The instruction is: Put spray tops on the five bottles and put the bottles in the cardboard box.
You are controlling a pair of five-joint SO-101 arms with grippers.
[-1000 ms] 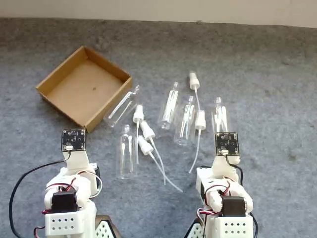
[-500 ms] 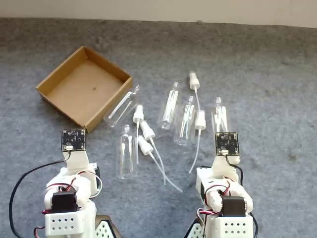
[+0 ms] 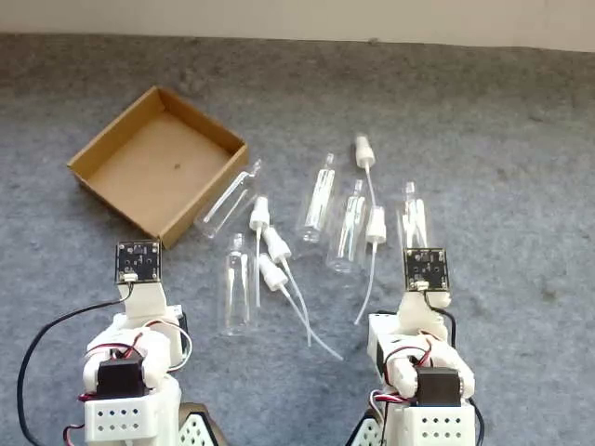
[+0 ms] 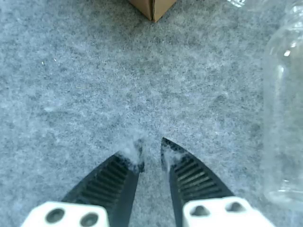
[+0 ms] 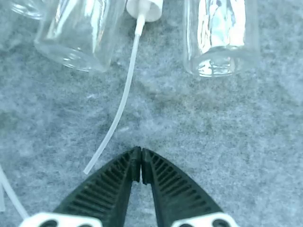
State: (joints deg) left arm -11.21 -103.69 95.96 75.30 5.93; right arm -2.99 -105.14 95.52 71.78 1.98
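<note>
Left gripper: the left gripper [image 4: 150, 155] hangs low over the grey carpet [image 3: 521, 139], its black ridged fingers a narrow slit apart with nothing between them.
Right gripper: the right gripper [image 5: 141, 158] has its tips pressed together, empty, pointing down at bare carpet.
Near the left gripper: a clear bottle [image 4: 284, 104] lies just beside it on the mat; farther off I see a corner of the cardboard box [image 4: 152, 5].
Near the right gripper: two bottle bases face it, one [image 5: 80, 33] on either side [image 5: 221, 33] of a spray top [image 5: 144, 5] whose thin tube runs down almost to the fingertips.
Bottles: all five lie on their sides, uncapped. One [image 3: 228, 200] touches the box's near corner, one [image 3: 235, 283] sits to the right of the left arm [image 3: 130, 372], two [image 3: 316, 198] lie mid-table [image 3: 348, 226], and one [image 3: 413, 218] lies ahead of the right arm [image 3: 423, 372].
Spray tops: three [image 3: 259, 216] cluster [image 3: 276, 243] between the bottles [image 3: 272, 271], a fourth [image 3: 376, 225] lies between the right-hand bottles, and a fifth [image 3: 363, 150] lies farthest out.
Cardboard box: open, shallow, far left, nothing inside [image 3: 153, 167].
</note>
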